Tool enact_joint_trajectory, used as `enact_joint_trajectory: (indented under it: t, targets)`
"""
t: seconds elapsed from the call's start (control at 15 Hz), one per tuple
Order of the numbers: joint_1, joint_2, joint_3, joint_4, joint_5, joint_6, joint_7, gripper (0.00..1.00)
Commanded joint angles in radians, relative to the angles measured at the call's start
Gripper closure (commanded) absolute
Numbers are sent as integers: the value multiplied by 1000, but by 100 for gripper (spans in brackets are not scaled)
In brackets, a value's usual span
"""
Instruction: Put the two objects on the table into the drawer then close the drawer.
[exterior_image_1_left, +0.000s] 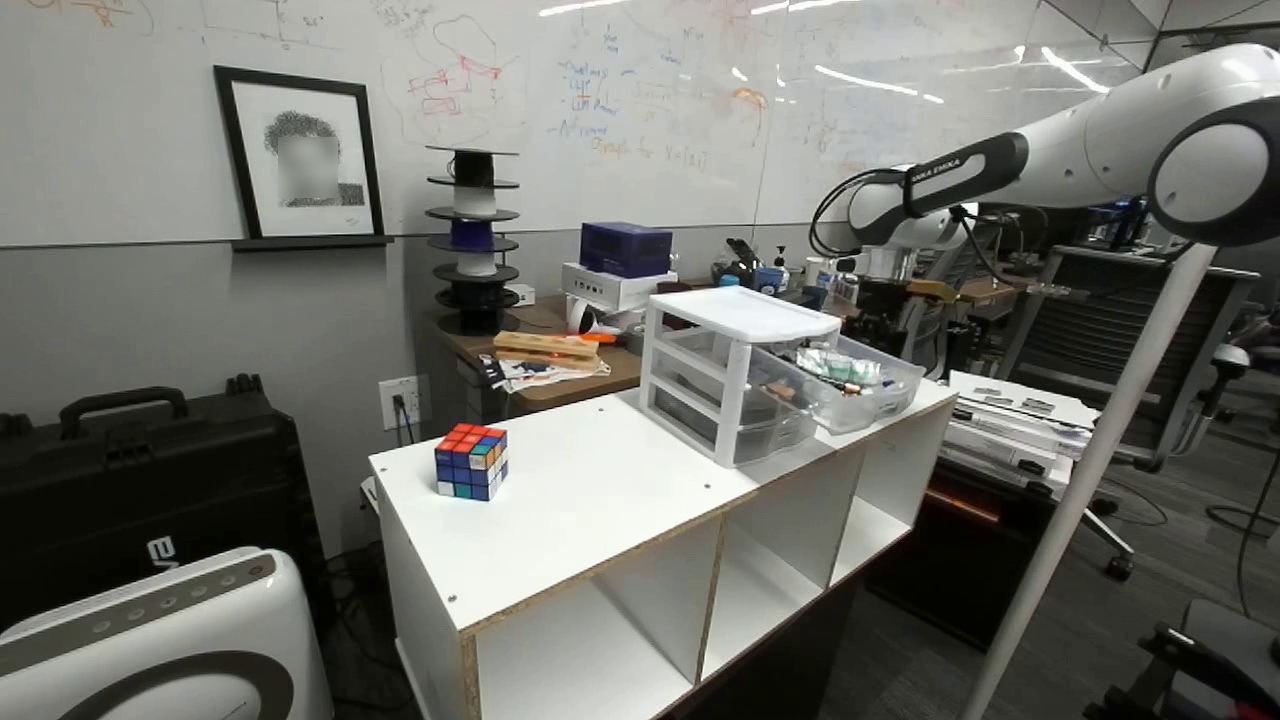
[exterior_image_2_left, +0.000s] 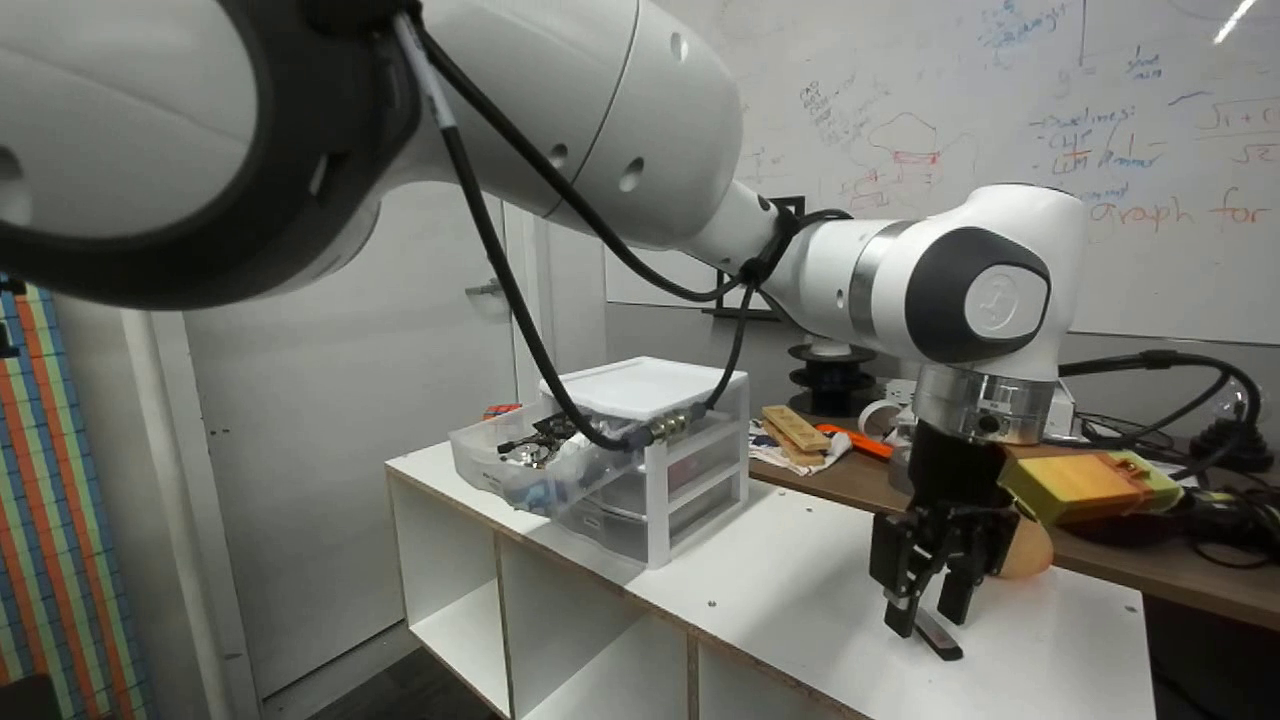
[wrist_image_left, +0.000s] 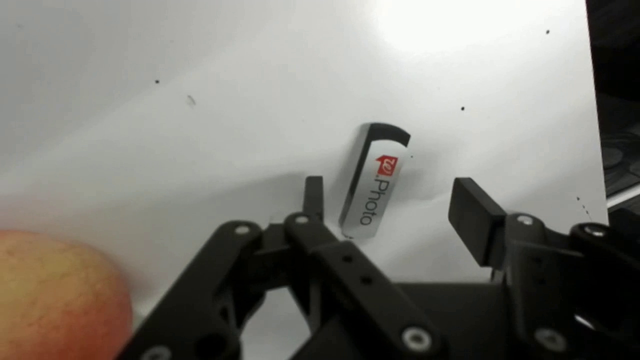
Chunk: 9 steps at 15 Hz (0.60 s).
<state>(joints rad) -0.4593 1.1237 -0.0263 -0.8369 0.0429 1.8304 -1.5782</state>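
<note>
A small silver-and-black stick marked "Photo" (wrist_image_left: 377, 195) lies flat on the white table (exterior_image_2_left: 790, 600); it also shows in an exterior view (exterior_image_2_left: 938, 638). My gripper (exterior_image_2_left: 927, 614) is open over the stick, fingers pointing down, one on each side; nothing is gripped. A round orange-yellow fruit-like thing (wrist_image_left: 65, 300) stands beside the gripper, partly hidden behind it in an exterior view (exterior_image_2_left: 1030, 550). The clear drawer (exterior_image_1_left: 885, 405) is pulled out of its white-framed unit and holds several small things; it also shows in an exterior view (exterior_image_2_left: 475, 465).
A Rubik's cube (exterior_image_1_left: 470, 462) sits at one end of the table. The drawer unit (exterior_image_1_left: 740, 315) stands between the cube and my gripper. A brown desk (exterior_image_2_left: 860, 475) with wooden blocks and spools runs behind. A yellow block (exterior_image_2_left: 1090, 487) and cables are fixed at my wrist.
</note>
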Motion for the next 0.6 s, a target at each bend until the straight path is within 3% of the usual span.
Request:
enact_joint_trajectory:
  t: [0.0,0.13,0.27,0.53]
  targets:
    - [6,48,-12,94,-26,-43,-25,65]
    - [5,54,-15,102,-41,-34,-36,81]
    - [5,58,-19,105,-58,-27,-42,88]
    - [11,41,-31,81,-87,-13,-20,84]
